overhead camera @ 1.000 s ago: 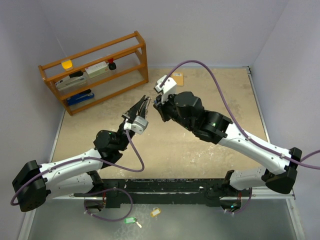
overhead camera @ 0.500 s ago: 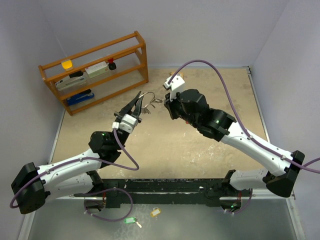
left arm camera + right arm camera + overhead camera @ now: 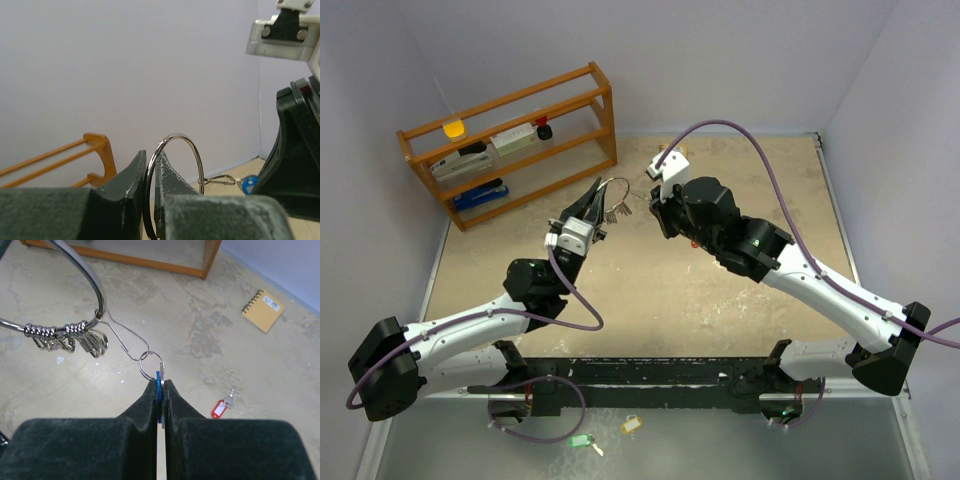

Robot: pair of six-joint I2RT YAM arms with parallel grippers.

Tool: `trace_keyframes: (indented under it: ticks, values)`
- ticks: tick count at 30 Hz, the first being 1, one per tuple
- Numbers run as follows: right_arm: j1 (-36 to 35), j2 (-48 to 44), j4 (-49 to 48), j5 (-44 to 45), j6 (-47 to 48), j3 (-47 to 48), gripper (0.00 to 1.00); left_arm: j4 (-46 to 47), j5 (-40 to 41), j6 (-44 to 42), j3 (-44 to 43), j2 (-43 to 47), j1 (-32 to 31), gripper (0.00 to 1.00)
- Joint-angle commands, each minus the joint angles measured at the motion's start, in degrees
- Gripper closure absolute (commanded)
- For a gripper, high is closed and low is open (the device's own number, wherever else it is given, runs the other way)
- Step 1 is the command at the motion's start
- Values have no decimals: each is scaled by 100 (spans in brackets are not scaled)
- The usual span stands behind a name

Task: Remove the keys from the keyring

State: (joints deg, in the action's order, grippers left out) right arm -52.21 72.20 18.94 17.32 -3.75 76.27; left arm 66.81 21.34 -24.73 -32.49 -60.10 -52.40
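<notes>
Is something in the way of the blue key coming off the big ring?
Yes. A thin wire clip hooks over the keyring, and a small split ring links it to the blue key pinched in the right gripper. The left gripper clamps the keyring. Nothing else blocks it.

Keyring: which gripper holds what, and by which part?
Left gripper pinches the keyring by its wire loop; right gripper clamps the blue-tagged key by its tag.

A silver keyring (image 3: 70, 335), a blue-tagged key (image 3: 158, 382), a red-tagged key (image 3: 218, 408) and a tan notebook (image 3: 263, 304) show.
</notes>
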Motion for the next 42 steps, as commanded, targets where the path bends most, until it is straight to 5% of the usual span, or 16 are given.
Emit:
trace_keyframes:
  ticks: [1,9,17,21,42]
  values:
    - [175,-136,522,894,434,296,100,495,773,790,305,291,187,94]
    - [114,508,1308,1324,940,1779,100,-213,191,1847,1089,672,187,71]
    - [-210,1119,2670,1297,1044,3073,100,-1001,-914,2015,723,671,186,56]
    - [-533,1345,3396,1677,993,3485,100,-1080,-761,2172,462,364,186,50]
    - [-1019,1198,3345,2135,760,3141,100,387,-1276,3008,626,-59,171,39]
